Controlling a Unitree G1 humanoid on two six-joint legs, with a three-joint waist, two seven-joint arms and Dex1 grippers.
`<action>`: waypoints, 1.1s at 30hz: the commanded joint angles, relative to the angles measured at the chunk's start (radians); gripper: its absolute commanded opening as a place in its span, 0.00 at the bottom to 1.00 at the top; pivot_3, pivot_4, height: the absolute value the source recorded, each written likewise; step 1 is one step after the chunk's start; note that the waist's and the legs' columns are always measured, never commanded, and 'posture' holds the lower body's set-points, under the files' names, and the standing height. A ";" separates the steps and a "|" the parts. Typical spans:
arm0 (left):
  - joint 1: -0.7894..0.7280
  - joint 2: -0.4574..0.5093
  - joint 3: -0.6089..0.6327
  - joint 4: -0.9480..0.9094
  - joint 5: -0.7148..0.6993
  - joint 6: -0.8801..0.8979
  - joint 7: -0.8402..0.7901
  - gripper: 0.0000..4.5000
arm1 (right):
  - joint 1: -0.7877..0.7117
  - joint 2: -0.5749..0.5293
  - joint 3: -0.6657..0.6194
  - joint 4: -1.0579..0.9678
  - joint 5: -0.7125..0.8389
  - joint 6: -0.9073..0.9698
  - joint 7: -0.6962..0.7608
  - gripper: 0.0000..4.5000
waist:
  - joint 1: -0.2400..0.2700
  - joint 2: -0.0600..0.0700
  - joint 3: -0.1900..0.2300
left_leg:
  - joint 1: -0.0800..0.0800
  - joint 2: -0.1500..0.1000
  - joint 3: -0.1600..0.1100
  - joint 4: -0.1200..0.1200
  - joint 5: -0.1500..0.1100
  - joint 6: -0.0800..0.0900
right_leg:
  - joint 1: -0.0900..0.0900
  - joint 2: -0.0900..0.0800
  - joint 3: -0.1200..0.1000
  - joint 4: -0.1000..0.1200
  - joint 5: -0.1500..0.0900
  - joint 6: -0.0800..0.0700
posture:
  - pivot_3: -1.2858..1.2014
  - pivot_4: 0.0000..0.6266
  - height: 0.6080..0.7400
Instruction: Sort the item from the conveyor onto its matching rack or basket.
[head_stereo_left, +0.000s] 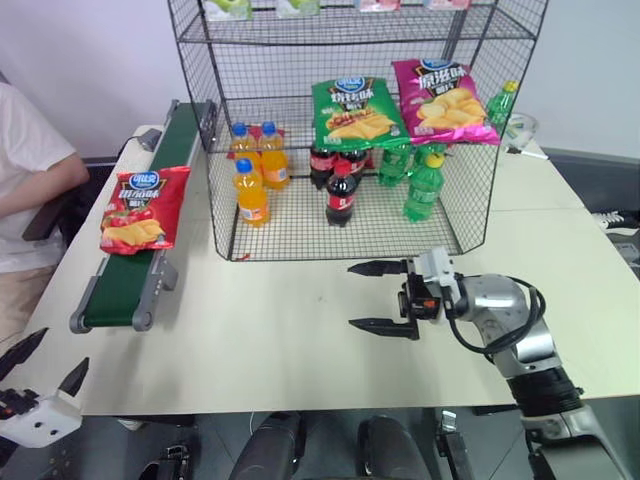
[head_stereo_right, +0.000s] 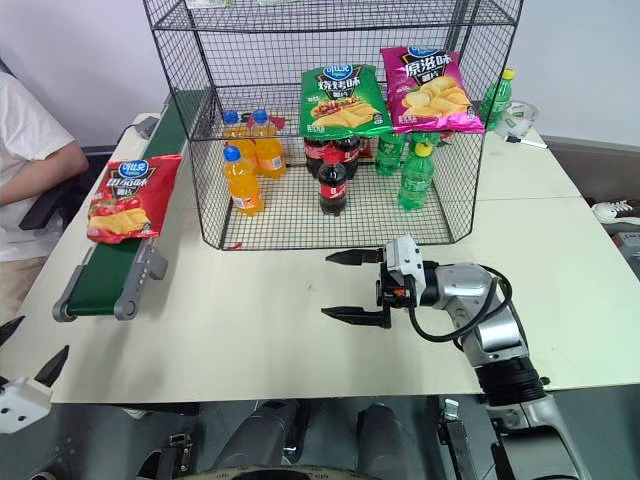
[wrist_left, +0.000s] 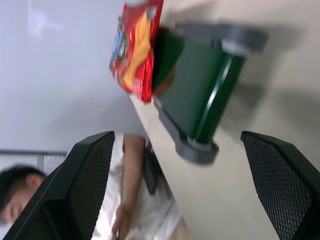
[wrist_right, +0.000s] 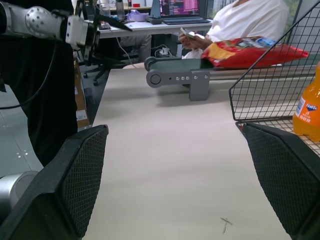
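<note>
Crisps await sorting: the red crisp bag (head_stereo_left: 142, 208) lies on the conveyor (head_stereo_left: 130, 285), at nine o'clock from the wire rack (head_stereo_left: 350, 130), while the left gripper (head_stereo_left: 40, 372) and right gripper (head_stereo_left: 378, 296) hang empty, jaws apart, neither yet committed.

Red crisp bag (wrist_left: 136, 47) on conveyor (wrist_left: 197, 95); fingers (wrist_left: 87, 185) spread wide; person (wrist_left: 130, 200) beyond table (wrist_left: 260, 65).

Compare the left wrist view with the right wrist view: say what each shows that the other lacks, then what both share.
Left wrist view: the open left gripper seen along its own fingers, and the bag's printed front.

Right wrist view: the rack, an orange bottle, a laptop on a far desk, the open right gripper, and the left gripper seen from outside.

Both: the red bag on the conveyor, the table and a seated person.
</note>
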 joint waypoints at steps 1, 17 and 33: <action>-0.014 0.033 -0.035 0.007 0.105 0.036 0.145 0.94 | -0.010 0.005 -0.004 -0.010 -0.006 -0.017 -0.006 1.00 | 0.000 0.000 0.000 | 0.000 0.000 0.000 0.000 0.000 0.000 | 0.000 0.000 0.000 0.000 0.000 0.000 | 0.52 0.24 1.00; -0.001 0.105 -0.179 0.007 0.124 0.128 0.323 0.94 | 0.006 0.004 -0.012 -0.019 -0.016 -0.017 -0.024 1.00 | -0.003 0.000 0.000 | 0.000 0.000 0.000 0.000 0.000 0.000 | 0.000 0.000 -0.002 0.001 0.001 0.002 | 0.52 0.24 1.00; -0.019 0.127 -0.241 -0.018 0.106 0.172 0.352 0.94 | 0.008 -0.001 -0.013 -0.021 -0.020 -0.014 -0.032 1.00 | -0.003 0.000 0.000 | 0.000 0.000 0.000 0.000 0.000 0.000 | 0.000 0.000 -0.002 0.001 0.001 0.002 | 0.52 0.24 1.00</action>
